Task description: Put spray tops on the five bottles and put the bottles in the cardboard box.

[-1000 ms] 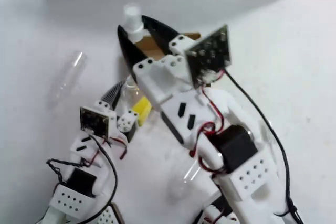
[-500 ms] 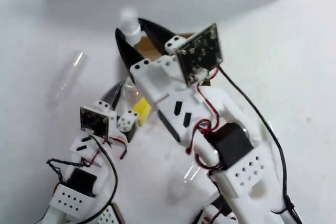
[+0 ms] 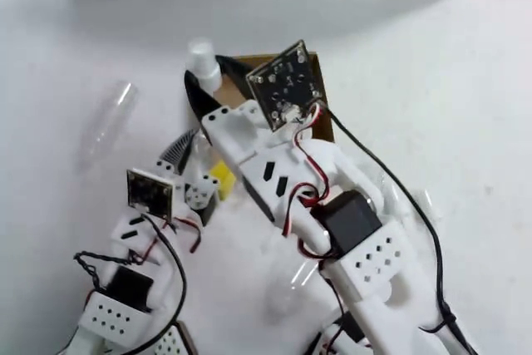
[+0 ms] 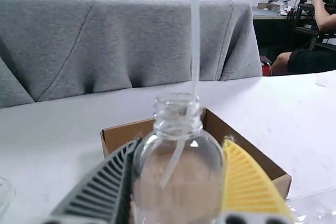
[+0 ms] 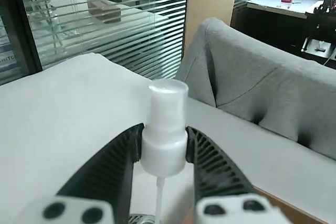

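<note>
A clear bottle (image 4: 177, 182) stands upright with my left gripper (image 4: 182, 142) shut on its body, grey finger (image 4: 105, 190) on one side and yellow finger (image 4: 247, 182) on the other. My right gripper (image 5: 164, 132) is shut on a white spray top (image 5: 165, 124) above it. The top's thin tube (image 4: 194, 40) hangs down through the bottle's open neck (image 4: 177, 109). In the high view the spray top (image 3: 202, 57) sits over the held bottle (image 3: 204, 149), beside the cardboard box (image 3: 322, 126), which the right arm partly hides.
Another clear bottle (image 3: 112, 118) lies on the white table to the left. More clear bottles (image 3: 399, 197) lie under and right of the right arm. A grey sofa (image 4: 105, 45) runs along the table's far edge.
My right gripper has tilted more upright and carried the spray top a little nearer over the held bottle. The left arm has kept still.
</note>
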You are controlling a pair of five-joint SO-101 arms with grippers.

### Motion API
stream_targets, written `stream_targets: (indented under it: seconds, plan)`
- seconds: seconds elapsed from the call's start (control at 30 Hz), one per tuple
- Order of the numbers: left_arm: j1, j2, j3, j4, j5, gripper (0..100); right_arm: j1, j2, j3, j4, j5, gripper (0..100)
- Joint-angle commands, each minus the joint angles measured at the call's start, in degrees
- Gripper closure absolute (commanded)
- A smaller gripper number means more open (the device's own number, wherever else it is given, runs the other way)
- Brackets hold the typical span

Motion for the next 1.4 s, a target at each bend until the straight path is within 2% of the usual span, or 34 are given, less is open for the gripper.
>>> stream_targets:
  seconds: [0.0, 0.27, 0.43, 0.6, 0.87, 1.0, 1.17, 1.37]
  plan:
    - [-0.66, -0.92, -0.35, -2.20, -0.53, 98, -0.40, -0.13, -0.09, -1.19, 0.62, 98.2]
    - [-0.84, -0.92, 0.62, -2.37, -0.53, 98, -3.38, -0.04, 0.35, 1.89, 0.62, 97.8]
    - [-2.24, -0.92, 0.79, -3.87, -0.53, 98, -3.82, 1.80, 0.18, 5.32, 0.62, 88.8]
    - [-3.21, -0.92, 0.79, -4.57, -0.53, 98, -3.74, 4.09, 0.18, 5.67, 0.62, 89.0]
    - [-3.21, -0.92, 0.79, -4.40, -0.53, 98, -3.56, 4.09, -4.84, 5.67, 0.18, 77.1]
    - [-3.21, -0.92, 0.79, -4.31, -0.53, 98, -3.56, 4.09, -9.67, 5.93, 0.18, 81.7]
    - [-3.21, -0.92, 0.79, -4.31, -0.53, 98, -3.47, 4.88, -15.74, 8.04, 0.53, 98.8]
    - [-3.12, -0.92, 0.79, -4.31, -0.53, 98, -3.47, 12.09, -18.73, 8.04, 0.26, 95.8]
